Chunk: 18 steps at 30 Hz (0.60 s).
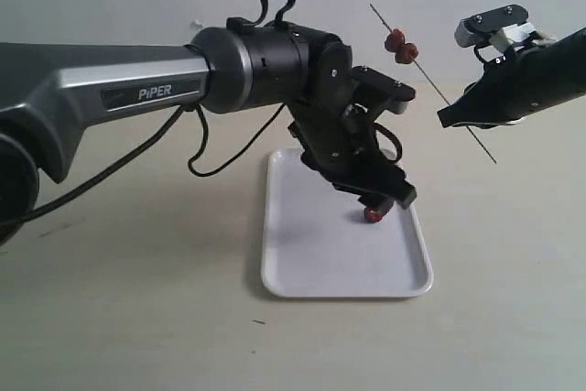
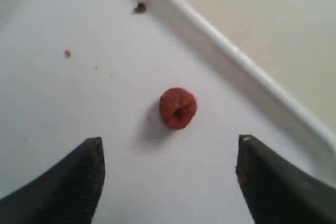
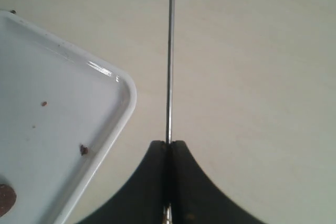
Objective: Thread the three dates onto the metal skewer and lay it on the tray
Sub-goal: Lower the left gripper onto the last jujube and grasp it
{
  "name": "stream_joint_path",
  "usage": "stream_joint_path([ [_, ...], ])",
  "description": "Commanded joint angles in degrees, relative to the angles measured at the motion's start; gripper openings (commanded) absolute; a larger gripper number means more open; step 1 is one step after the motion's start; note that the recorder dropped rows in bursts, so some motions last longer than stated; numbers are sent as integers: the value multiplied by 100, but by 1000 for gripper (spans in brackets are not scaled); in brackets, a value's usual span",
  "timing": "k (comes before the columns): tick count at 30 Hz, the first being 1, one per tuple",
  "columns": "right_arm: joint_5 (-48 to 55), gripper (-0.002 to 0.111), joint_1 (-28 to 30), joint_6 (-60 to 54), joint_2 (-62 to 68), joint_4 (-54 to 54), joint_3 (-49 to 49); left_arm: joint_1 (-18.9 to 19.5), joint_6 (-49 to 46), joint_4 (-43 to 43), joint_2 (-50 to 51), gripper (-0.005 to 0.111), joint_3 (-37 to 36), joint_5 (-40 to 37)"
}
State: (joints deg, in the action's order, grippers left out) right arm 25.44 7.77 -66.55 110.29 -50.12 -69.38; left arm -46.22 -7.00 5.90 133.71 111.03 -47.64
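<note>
One dark red date (image 2: 178, 108) lies on the white tray (image 2: 236, 56), near its rim. My left gripper (image 2: 169, 145) hangs open just above it, the black fingertips (image 2: 93, 153) spread wider than the fruit and apart from it. In the exterior view this date (image 1: 374, 214) shows under the left gripper (image 1: 385, 200) at the tray's (image 1: 311, 263) far right side. My right gripper (image 1: 444, 119) is shut on the thin metal skewer (image 1: 430, 80), held slanted in the air. Two dates (image 1: 401, 46) sit threaded near its upper end. The right wrist view shows the skewer (image 3: 169, 51) running out from the shut right gripper (image 3: 169, 144).
Small dark crumbs (image 2: 139, 7) dot the tray. The tray's corner (image 3: 123, 85) lies beside and below the skewer. A black cable (image 1: 197, 148) loops under the left arm, which stretches across the left half of the exterior view. The table around is bare beige.
</note>
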Motion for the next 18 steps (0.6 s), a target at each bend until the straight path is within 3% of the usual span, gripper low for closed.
stream_joint_path([
  [1,-14,0,4,29,-34,-18,-13,-87,599,-243,-22,69,279,40],
  [10,-51,0,4,122,-34,-31,-13,-87,815,-230,195,69,423,-83],
  [18,-87,0,4,122,-34,-31,-13,-87,830,-182,842,69,1415,-875],
])
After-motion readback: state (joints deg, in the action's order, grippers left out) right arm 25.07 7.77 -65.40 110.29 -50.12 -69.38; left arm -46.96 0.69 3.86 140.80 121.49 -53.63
